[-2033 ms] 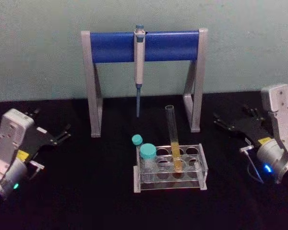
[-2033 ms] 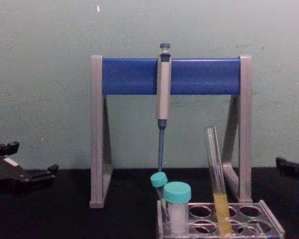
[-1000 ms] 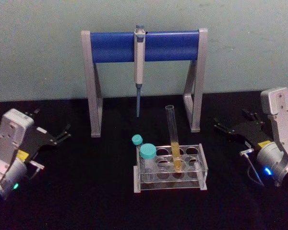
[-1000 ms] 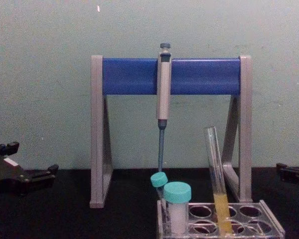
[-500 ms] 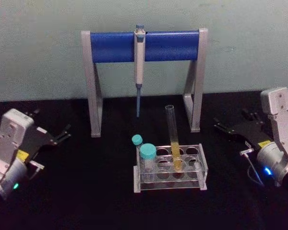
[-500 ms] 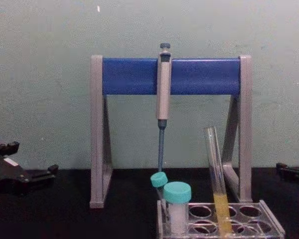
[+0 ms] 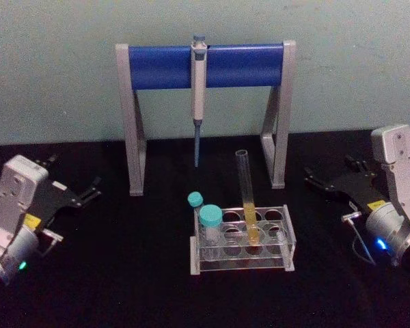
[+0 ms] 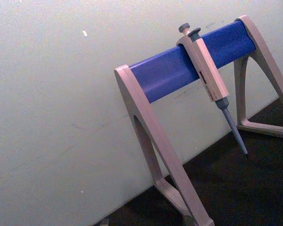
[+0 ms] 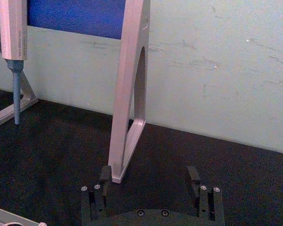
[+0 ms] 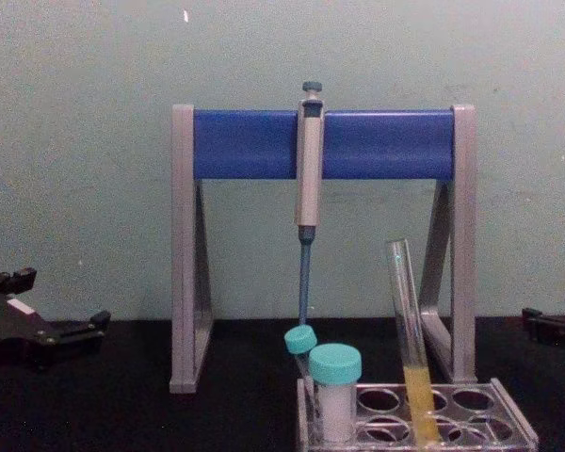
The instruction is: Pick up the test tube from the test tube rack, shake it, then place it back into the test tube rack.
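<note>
The test tube stands in the test tube rack at mid-table, leaning slightly, with yellow-orange liquid in its lower part. In the chest view the test tube rises well above the rack. My left gripper rests open at the table's left, far from the rack, and also appears at the left edge of the chest view. At the table's right, my right gripper is open with nothing between its fingers. Neither gripper touches the tube.
A grey-and-blue pipette stand stands behind the rack with a pipette hanging from it. A wide teal-capped tube and a thin teal-capped tube sit in the rack's left holes. Black tabletop lies between each gripper and the rack.
My right gripper has settled a little lower. The test tube, rack and left gripper have not moved.
</note>
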